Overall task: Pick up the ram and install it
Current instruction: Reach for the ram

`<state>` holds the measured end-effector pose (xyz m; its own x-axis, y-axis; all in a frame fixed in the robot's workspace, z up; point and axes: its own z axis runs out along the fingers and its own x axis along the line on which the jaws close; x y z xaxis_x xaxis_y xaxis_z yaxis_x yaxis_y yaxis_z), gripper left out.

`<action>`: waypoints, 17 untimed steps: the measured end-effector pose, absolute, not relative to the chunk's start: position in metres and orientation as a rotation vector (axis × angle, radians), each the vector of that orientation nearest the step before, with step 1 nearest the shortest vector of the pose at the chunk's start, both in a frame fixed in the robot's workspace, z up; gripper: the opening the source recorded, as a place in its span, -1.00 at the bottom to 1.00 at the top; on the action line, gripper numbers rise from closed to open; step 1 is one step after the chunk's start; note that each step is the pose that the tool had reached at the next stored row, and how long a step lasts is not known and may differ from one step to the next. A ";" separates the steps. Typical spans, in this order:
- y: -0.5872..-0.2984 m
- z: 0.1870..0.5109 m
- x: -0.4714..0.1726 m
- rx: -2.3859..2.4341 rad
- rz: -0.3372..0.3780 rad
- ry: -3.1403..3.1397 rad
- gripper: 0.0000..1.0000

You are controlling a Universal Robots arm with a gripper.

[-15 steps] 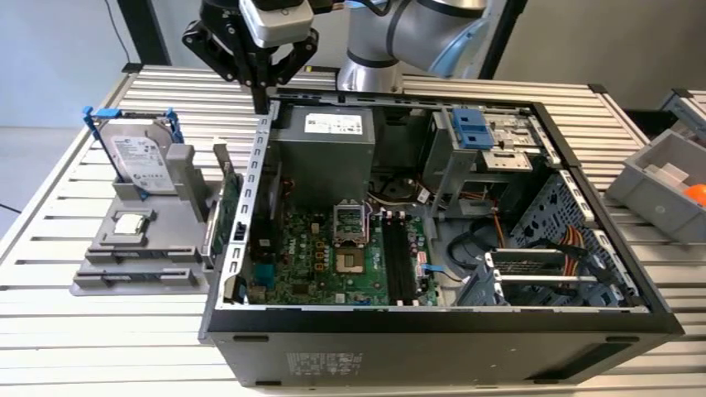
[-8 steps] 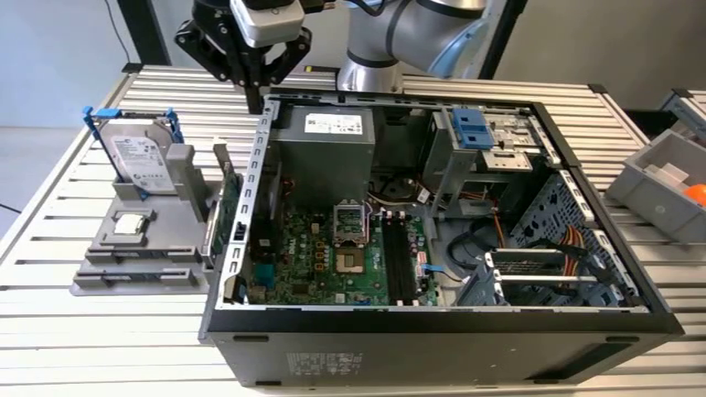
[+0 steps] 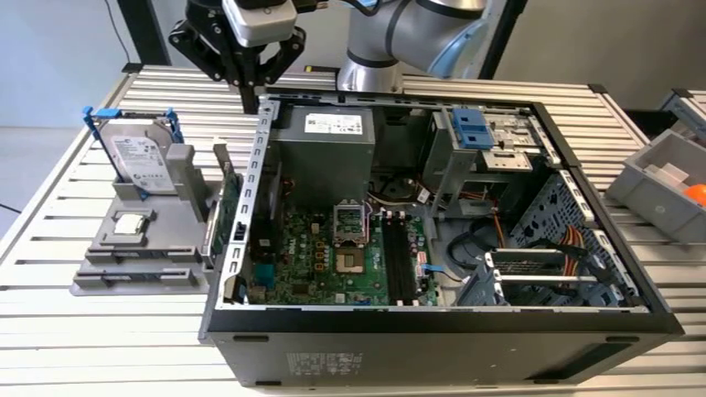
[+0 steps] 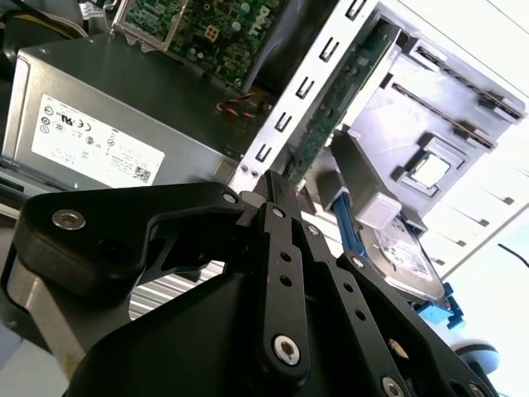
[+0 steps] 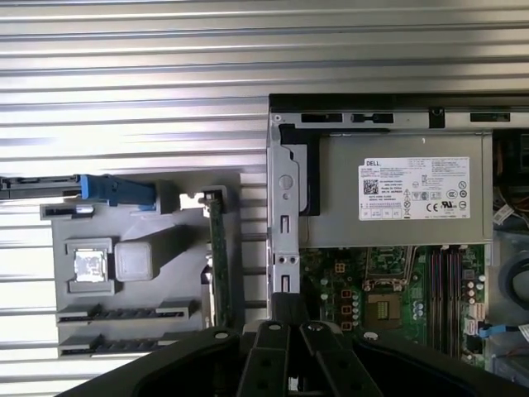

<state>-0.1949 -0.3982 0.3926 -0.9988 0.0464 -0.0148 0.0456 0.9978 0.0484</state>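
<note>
A: Gripper?
B: Fingers pressed together, empty, above the case edge.
A: The ram?
B: Cannot tell where. First wrist view: 1 holder, 1 green card. Exterior view: 1 hard drive.

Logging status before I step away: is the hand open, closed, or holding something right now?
Hand: closed, fingers together, holding nothing.

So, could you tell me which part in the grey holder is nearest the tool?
The green expansion card, standing on edge on the holder's side beside the case; the hard drive and the processor chip sit farther from the tool.
</note>
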 end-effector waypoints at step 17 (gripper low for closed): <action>-0.398 0.393 -0.203 0.072 0.075 3.126 -1.00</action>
<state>-0.2028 -0.3978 0.3926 -0.9989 0.0460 -0.0131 0.0454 0.9978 0.0484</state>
